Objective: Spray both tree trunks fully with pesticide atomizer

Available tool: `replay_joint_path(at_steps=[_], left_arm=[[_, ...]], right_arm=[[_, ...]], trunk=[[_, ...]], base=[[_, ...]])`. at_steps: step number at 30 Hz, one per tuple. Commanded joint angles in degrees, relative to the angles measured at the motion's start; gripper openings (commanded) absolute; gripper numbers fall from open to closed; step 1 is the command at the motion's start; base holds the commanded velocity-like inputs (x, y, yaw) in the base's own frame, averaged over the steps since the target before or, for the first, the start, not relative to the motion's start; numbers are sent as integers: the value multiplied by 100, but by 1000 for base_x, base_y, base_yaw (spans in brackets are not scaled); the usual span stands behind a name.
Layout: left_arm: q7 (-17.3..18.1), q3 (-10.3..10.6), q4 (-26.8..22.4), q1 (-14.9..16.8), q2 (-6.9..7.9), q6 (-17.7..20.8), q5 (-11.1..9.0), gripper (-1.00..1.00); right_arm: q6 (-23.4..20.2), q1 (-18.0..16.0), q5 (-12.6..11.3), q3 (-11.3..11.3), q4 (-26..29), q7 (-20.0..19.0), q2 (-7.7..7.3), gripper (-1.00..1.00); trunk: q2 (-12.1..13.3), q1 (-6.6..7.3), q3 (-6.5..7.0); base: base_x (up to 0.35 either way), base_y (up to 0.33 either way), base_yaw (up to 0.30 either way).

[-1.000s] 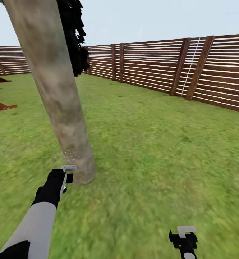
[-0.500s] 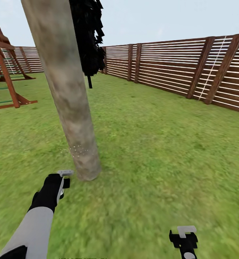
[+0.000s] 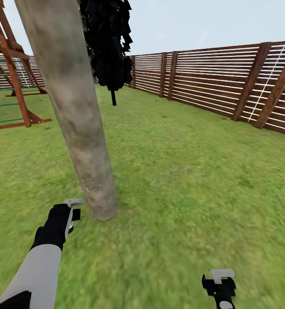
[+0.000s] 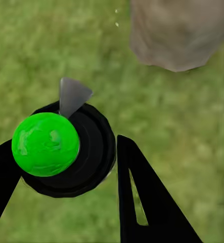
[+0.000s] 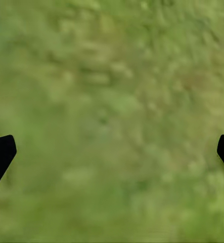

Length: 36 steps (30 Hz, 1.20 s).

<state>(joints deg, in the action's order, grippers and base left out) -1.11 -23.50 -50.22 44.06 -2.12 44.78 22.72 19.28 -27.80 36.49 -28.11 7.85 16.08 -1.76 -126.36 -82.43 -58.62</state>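
Swung since a second ago, view now showing more play frame, my left gripper [image 4: 66, 167] pinching the atomizer [image 4: 61, 147] between its fingers, near the tree trunk [image 3: 80, 128] base, right gripper [image 5: 112, 152] spread wide over grass [image 3: 193, 171].

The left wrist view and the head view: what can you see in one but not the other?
Left wrist view: the atomizer's bright green top and black body, held in the left claw. Head view: the wooden fence, a play frame, a black tree, the sky and the right claw. Both: the tree trunk and the grass.
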Motion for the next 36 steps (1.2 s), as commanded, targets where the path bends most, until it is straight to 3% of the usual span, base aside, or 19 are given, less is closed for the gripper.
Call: replay_joint_path(at_steps=[1,10,16,20,24,28,36], left_arm=[[-12,-19,-15,-5,-7,18,-11,-100],[-98,-23,87,-124,23,2,14,-100],[-279,-26,582,-131,56,-36,0,-100],[-322,-112,628,-133,89,-418,12,-100],[-355,-133,640,-130,64,-503,28,-100],[-720,-120,642,-131,62,-503,23,-100],[-534,-103,656,-131,-14,-479,-30,-100]], right_arm=[[23,-6,60,-45,-12,17,0,100],[23,-6,60,-45,-12,12,0,100],[23,-6,60,-45,-16,13,0,100],[23,-6,60,-45,-13,15,0,100],[23,-6,60,-45,-13,15,0,100],[23,-5,60,-45,-14,15,0,100],[23,31,60,-45,-20,10,-6,100]], trunk=[[-2,-1,-5],[-2,-1,-5],[-2,-1,-5],[-2,-1,-5],[-2,-1,-5],[-2,-1,-5],[-2,-1,-5]], base=[[180,-212,0],[-80,-248,5],[79,-242,233],[249,-130,275],[92,-18,276],[4,-138,166],[62,-265,6]])
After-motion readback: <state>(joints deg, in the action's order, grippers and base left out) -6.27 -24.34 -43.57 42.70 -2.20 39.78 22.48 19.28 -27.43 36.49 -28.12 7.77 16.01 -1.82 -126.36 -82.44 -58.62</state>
